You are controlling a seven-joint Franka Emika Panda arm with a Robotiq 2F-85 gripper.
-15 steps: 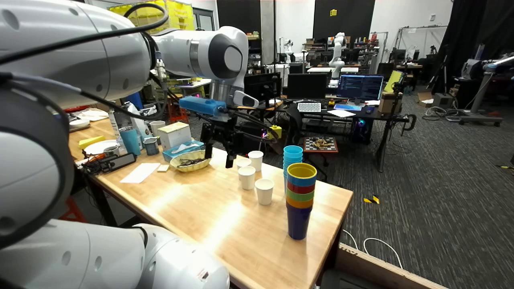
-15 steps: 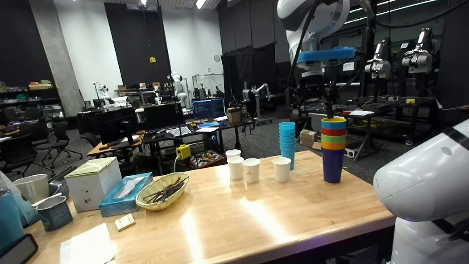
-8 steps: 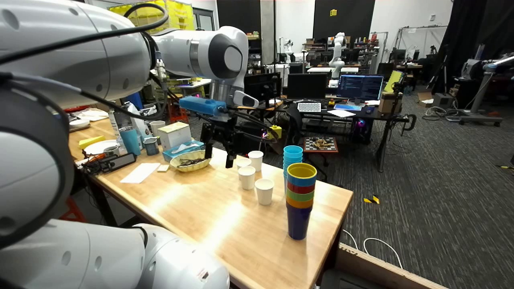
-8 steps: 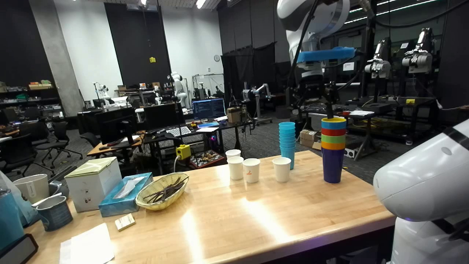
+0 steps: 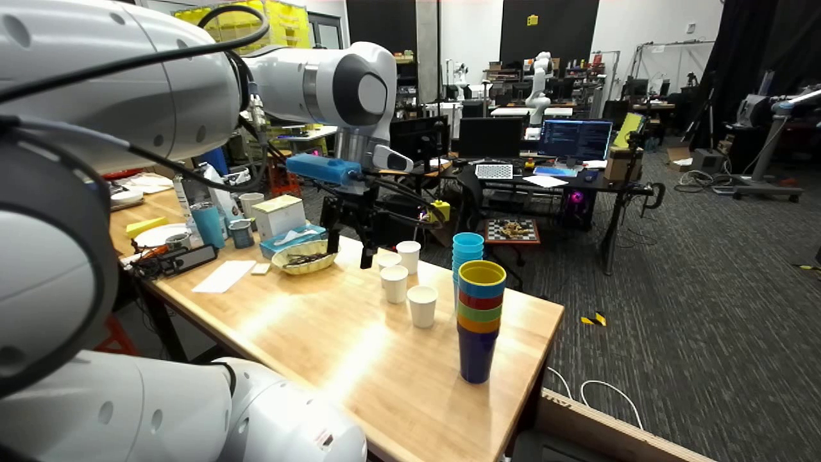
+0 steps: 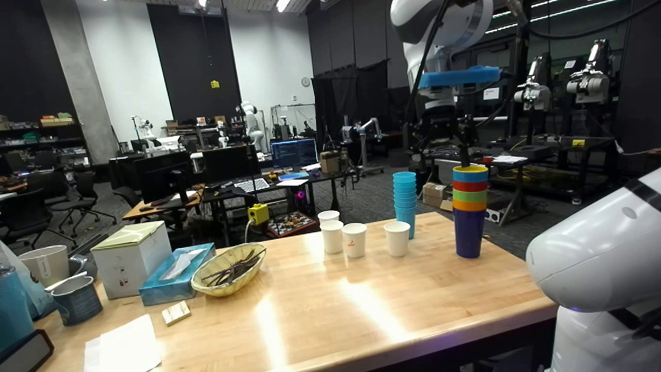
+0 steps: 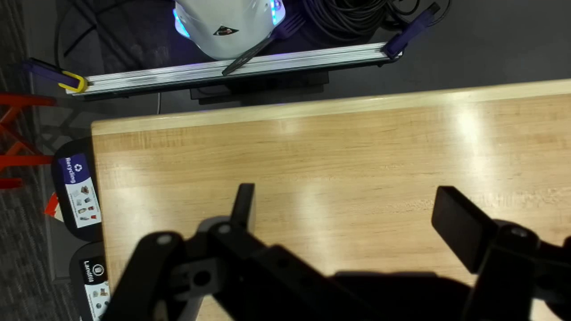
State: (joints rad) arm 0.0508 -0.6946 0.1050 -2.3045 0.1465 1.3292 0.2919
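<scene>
My gripper (image 5: 350, 251) is open and empty, held above the wooden table (image 5: 308, 327). In the wrist view its two black fingers (image 7: 345, 200) stand wide apart with bare tabletop beneath. In an exterior view one fingertip of the gripper (image 6: 443, 165) overlaps the rim of a tall multicoloured cup stack (image 6: 469, 232), purple at the bottom; this stack (image 5: 478, 356) stands well apart from the gripper in an exterior view. A light-blue cup stack (image 6: 405, 206) stands near it. Several white paper cups (image 6: 397, 238) stand upright beside these stacks, in both exterior views.
A yellow basket (image 6: 219, 292) holds dark sticks. Beside it are a blue tissue box (image 6: 160, 294), a white box (image 6: 126, 268), a grey-blue mug (image 6: 77, 305) and paper sheets (image 6: 129, 343). The wrist view shows the table edge (image 7: 267, 114), the robot's white base (image 7: 223, 31) and bins (image 7: 80, 196).
</scene>
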